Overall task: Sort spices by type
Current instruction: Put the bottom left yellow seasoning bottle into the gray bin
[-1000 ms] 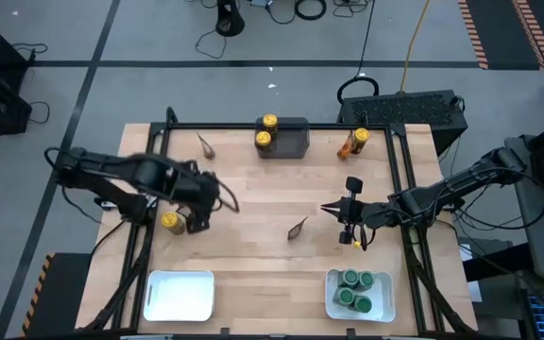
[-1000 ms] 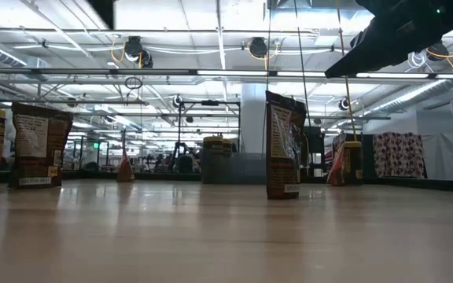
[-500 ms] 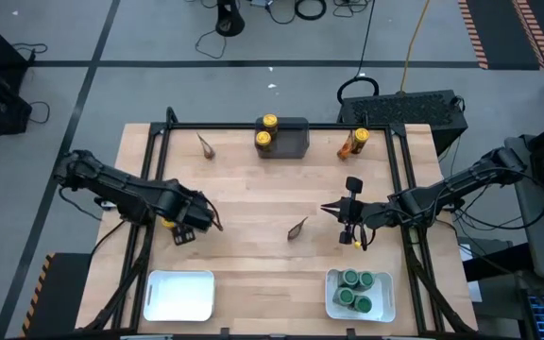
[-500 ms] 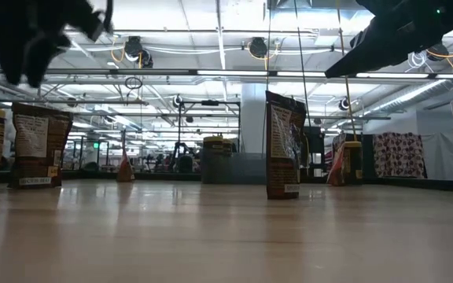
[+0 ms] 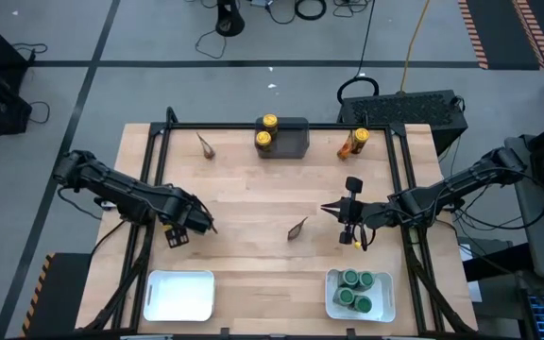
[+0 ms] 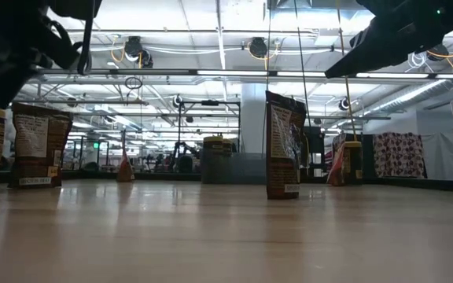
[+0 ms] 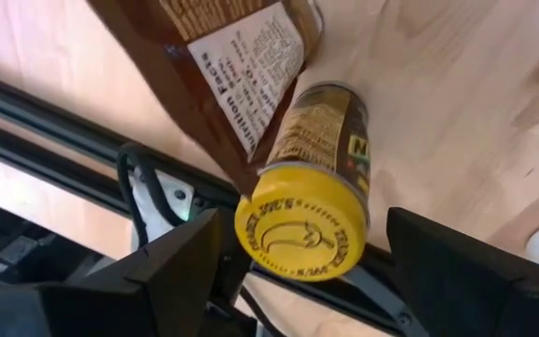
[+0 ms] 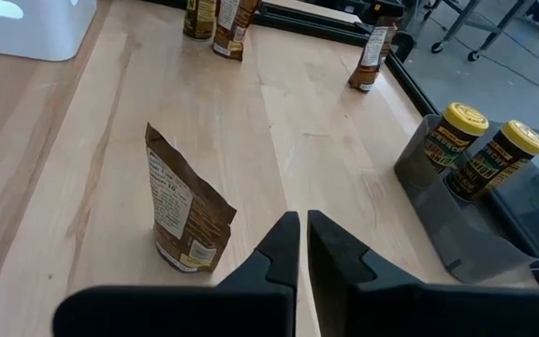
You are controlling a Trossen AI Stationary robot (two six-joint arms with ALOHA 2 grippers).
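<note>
Pale wooden counter (image 5: 253, 189) in a black frame, spices scattered across it.
Left jaws spread astride a standing yellow-lidded jar (image 7: 302, 225) near the counter's left edge, a narrow gap on either side, nothing clamped yet; right jaws pressed together, empty, waiting over mid-right. Likely rigid, light and slick-sided: best pinched squarely across the lid or just beneath, without nudging the thin, floppy packet (image 7: 223, 65) just beside.

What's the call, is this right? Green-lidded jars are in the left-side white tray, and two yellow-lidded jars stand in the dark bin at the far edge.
Not quite. The green-lidded jars are in the right-side white tray; the left-side white tray holds no jars. The high view shows this. The rest holds: two yellow-lidded jars stand in the dark bin at the far edge.
</note>
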